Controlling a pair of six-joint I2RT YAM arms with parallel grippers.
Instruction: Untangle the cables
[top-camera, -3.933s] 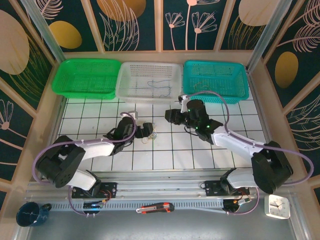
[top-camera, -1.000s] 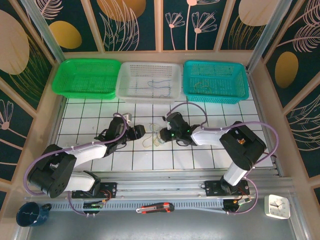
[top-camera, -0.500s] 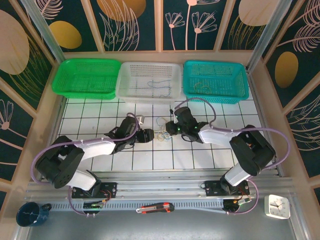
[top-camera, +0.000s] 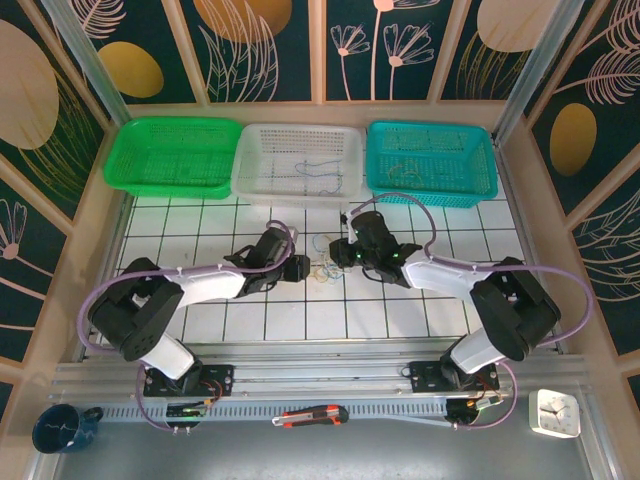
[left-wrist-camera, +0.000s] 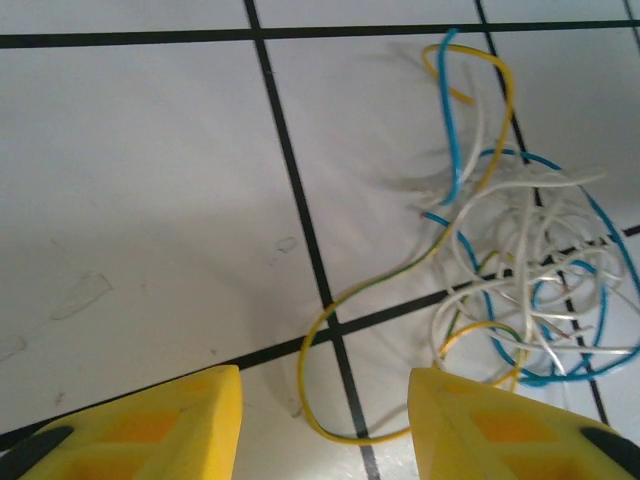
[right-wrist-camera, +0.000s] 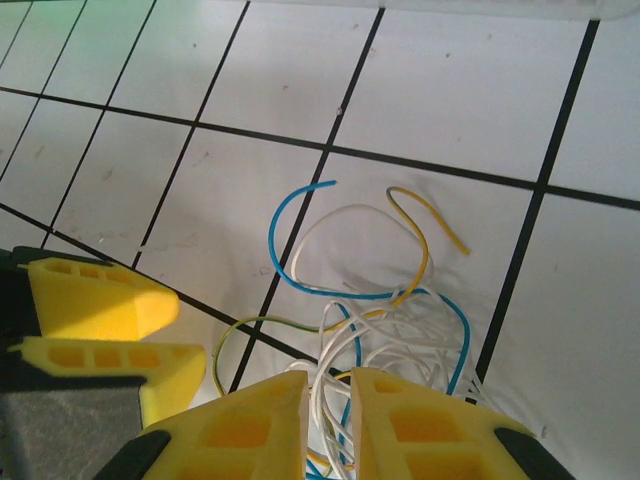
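Note:
The cables (top-camera: 322, 269) lie as one small tangle of thin blue, yellow and white cords on the tiled table, between the two arms. In the left wrist view the tangle (left-wrist-camera: 520, 300) sits at the right, and one yellow loop of it reaches between my left gripper's (left-wrist-camera: 325, 425) open fingers. From above, the left gripper (top-camera: 300, 268) is at the tangle's left edge. My right gripper (right-wrist-camera: 328, 420) is shut on white strands of the cables (right-wrist-camera: 370, 280), with a narrow gap between its pads. It stands at the tangle's right side (top-camera: 338, 256).
Three baskets stand along the back: green (top-camera: 175, 155), white (top-camera: 252, 172) with a few cords inside, and teal (top-camera: 430, 190). A box cutter (top-camera: 310, 415), a mug (top-camera: 60, 428) and a small clock (top-camera: 555, 412) lie beyond the near rail.
My left gripper has moved right up to the tangle and its jaws have narrowed. The right gripper has moved down and slightly toward the front, now holding the strands.

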